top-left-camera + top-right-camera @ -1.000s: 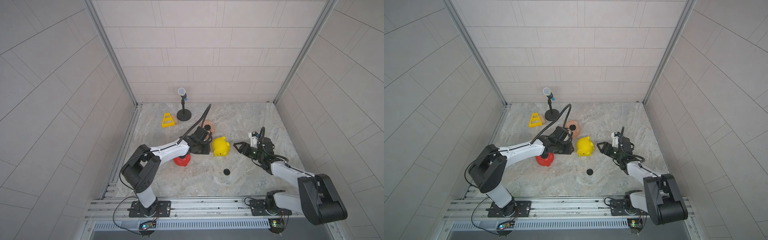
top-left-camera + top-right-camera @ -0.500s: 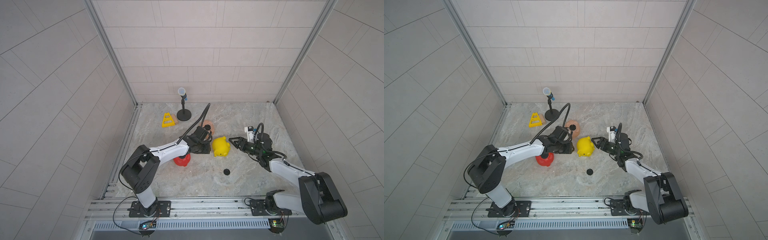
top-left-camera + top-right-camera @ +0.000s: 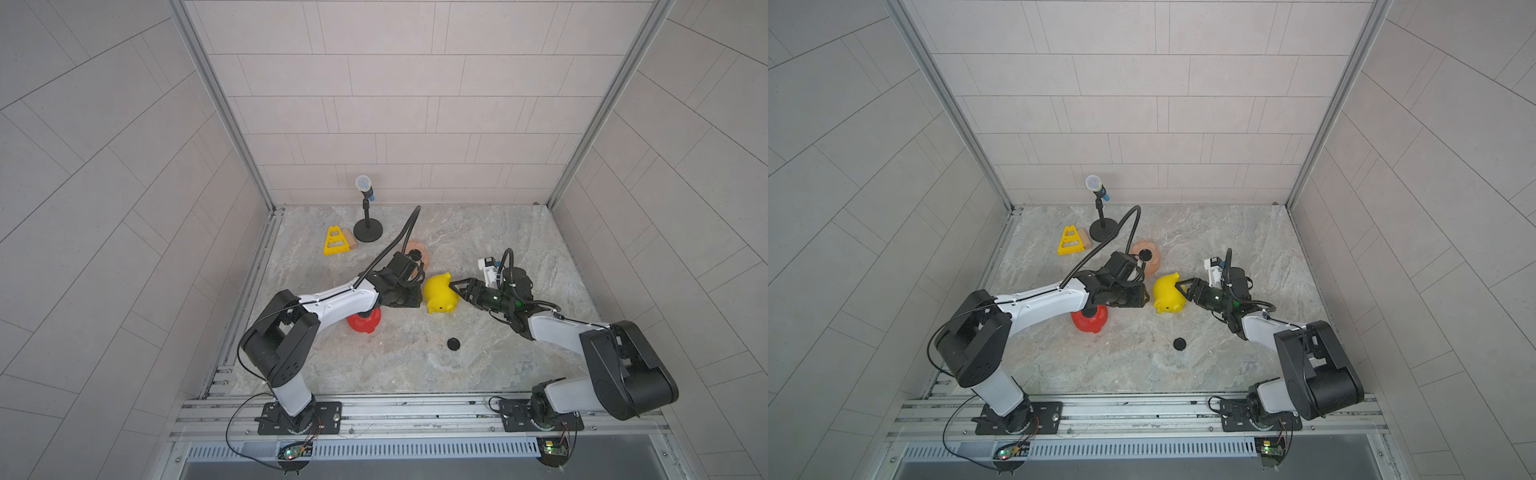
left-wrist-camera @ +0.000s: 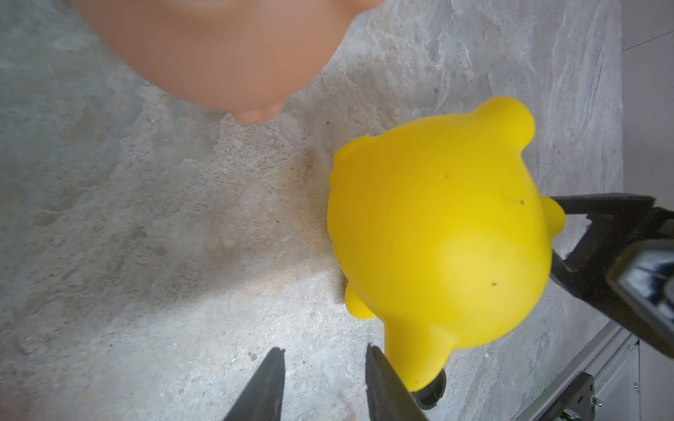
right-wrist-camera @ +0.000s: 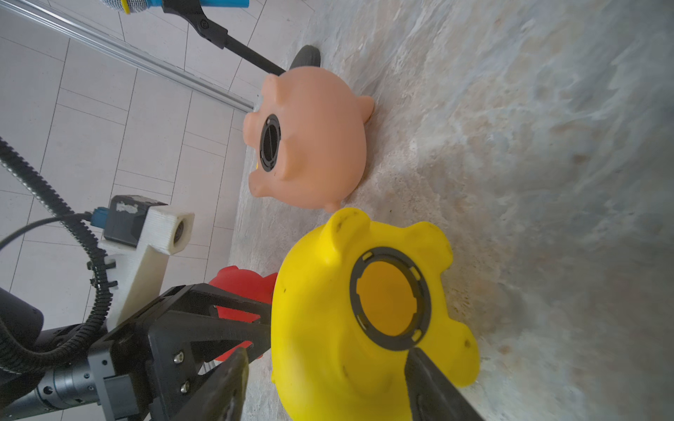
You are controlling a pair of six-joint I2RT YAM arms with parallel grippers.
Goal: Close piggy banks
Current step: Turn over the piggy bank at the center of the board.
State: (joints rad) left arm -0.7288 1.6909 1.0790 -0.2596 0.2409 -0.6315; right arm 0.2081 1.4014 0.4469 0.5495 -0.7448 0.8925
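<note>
**Right gripper.** The right gripper (image 5: pixel 324 359) was spread wide. The yellow piggy bank (image 5: pixel 328 328) lay between its two fingers (image 5: pixel 430 386), on its side on the table (image 3: pixel 478 241), with its belly turned toward this gripper. One finger stood beside the bank's flank and the other overlapped the belly near the black ring (image 5: pixel 388 299) of the round hole. That hole was uncovered and showed the yellow interior. The frames did not show whether the fingers pressed the bank firmly.

**Left gripper.** The left gripper (image 4: pixel 322 350) faced the right gripper from the opposite side of the yellow piggy bank. Its fingertips were slightly parted with only bare table between them. One fingertip (image 4: pixel 375 364) stood just beside a projecting part of the bank.

**Other banks.** The peach-pink piggy bank (image 5: pixel 313 145) lay just beyond the left gripper, on the side away from the arm bases. A black plug (image 5: pixel 270 142) sat in its belly hole. The red piggy bank (image 3: pixel 365 324) lay behind the left gripper, partly under that arm's forearm.

**Other items.** A loose black plug (image 3: pixel 453 344) lay on the table apart from both grippers, toward the arm bases. A microphone stand (image 3: pixel 368 232) and a yellow triangular frame (image 3: pixel 334 241) stood well beyond the left gripper, near the back wall.
</note>
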